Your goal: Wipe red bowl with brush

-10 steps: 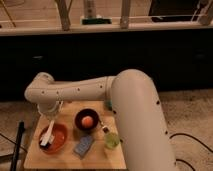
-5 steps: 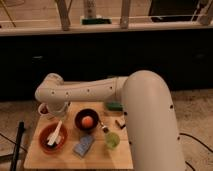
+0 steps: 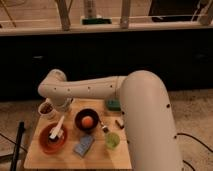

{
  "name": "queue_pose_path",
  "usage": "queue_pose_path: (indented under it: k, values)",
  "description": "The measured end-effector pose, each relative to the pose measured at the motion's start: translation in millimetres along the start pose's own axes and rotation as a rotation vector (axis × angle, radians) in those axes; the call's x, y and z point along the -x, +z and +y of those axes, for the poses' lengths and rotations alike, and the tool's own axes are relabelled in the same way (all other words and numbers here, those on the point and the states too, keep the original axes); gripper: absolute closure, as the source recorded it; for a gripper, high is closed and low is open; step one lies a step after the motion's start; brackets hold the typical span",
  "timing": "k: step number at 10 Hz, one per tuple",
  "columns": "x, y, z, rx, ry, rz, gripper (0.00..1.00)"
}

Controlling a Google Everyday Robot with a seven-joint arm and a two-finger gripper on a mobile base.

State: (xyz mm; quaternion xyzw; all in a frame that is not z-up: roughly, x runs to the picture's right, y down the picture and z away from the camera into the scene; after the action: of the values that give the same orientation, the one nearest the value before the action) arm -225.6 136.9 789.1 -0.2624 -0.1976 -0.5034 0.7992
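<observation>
Claw (image 3: 62, 109) sits just above red bowl (image 3: 45, 144), left end of counter (image 3: 65, 159); grip can't be told. Brush (image 3: 58, 125) head down in bowl. Wiping step in hand, prob.; next: sweep bristles round inside.

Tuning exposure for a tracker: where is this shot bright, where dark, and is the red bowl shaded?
Camera view: warm, dim light; white arm and wooden table lit, cabinets behind nearly black. The end effector, above the far rim of the red bowl by the brush, looks shaded by the arm.
</observation>
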Motion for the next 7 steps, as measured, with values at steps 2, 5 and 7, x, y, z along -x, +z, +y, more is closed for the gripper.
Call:
queue_pose_path:
  k: [2,5,7]
  values:
    - [-3.0,0.6,-9.6,-0.005,-0.017,-0.003,1.00]
    - [6.9,0.8,-29.2,-0.016,-0.065,-0.019,1.00]
    - [14.0,0.8,-31.6,-0.019,-0.083,-0.037,1.00]
